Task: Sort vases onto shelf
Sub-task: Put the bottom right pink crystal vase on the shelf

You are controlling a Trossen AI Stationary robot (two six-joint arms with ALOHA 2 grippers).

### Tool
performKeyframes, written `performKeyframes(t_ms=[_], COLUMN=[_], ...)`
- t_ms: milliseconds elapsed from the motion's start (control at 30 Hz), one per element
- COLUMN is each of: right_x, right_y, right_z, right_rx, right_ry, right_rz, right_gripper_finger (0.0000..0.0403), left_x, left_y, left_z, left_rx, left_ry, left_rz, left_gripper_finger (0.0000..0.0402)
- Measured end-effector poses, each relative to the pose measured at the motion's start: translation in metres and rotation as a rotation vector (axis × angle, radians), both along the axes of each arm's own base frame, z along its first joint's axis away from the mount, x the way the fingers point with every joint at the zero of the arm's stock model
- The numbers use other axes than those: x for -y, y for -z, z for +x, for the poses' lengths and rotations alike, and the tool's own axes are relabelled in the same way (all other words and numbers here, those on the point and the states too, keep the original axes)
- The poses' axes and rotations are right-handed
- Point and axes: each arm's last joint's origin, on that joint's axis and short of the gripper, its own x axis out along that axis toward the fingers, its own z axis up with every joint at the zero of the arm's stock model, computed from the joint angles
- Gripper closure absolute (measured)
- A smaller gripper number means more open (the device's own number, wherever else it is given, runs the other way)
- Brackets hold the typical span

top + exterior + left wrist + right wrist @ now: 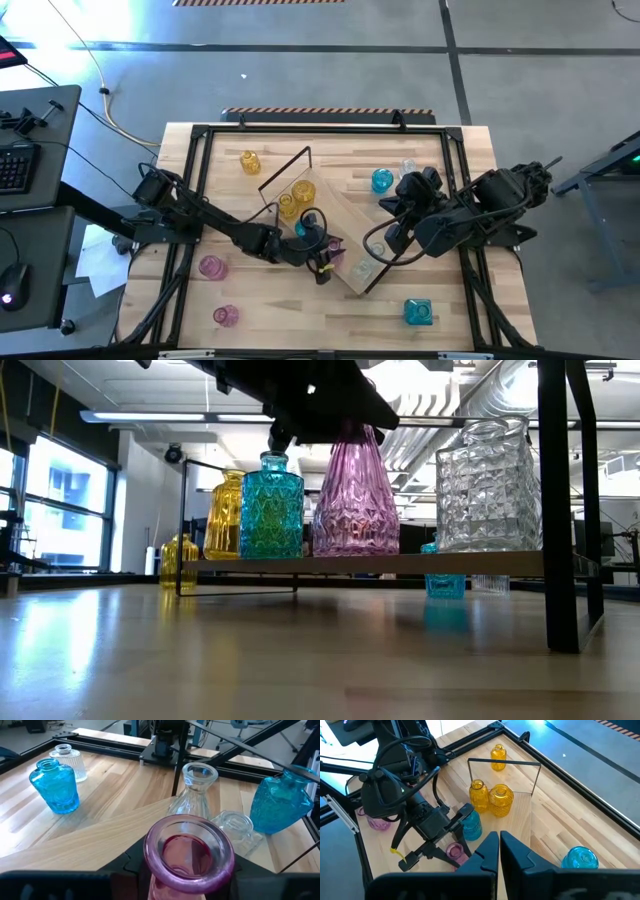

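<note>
A keyboard (14, 165) and mouse (10, 284) sit on a dark desk (50, 110) (left side) — off the table.

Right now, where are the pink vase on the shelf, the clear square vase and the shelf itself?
pink vase (355, 500), low view, ribbed body.
clear square vase (488, 485), low view, front face.
shelf (400, 563), low view, board's front edge.

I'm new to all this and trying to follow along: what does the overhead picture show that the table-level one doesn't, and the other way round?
Only the overhead view shows both arms and loose vases around the shelf, like the pink vase on the table. Only the table-level view shows the shapes: a tall pink vase beside a clear vase. Both show the shelf and its teal vase.
</note>
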Motion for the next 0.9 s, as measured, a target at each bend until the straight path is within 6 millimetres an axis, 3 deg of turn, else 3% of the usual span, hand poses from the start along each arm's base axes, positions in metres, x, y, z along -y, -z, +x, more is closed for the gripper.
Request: performKeyframes(t_ms=[900], right_x=[0.0000], right_y=[-0.0001], right_z=[-0.0002], right_rx=[-0.006], right_ry=[-0.012], right_rz=[-0.012], right_gripper_finger=[0.0403], left_x=[0.0013], left_y=[-0.0059], left_z=[0.0011], left_rx=[0.041], left_ry=[0.038], left_rz=[0.002], left_gripper_finger=[0.0269])
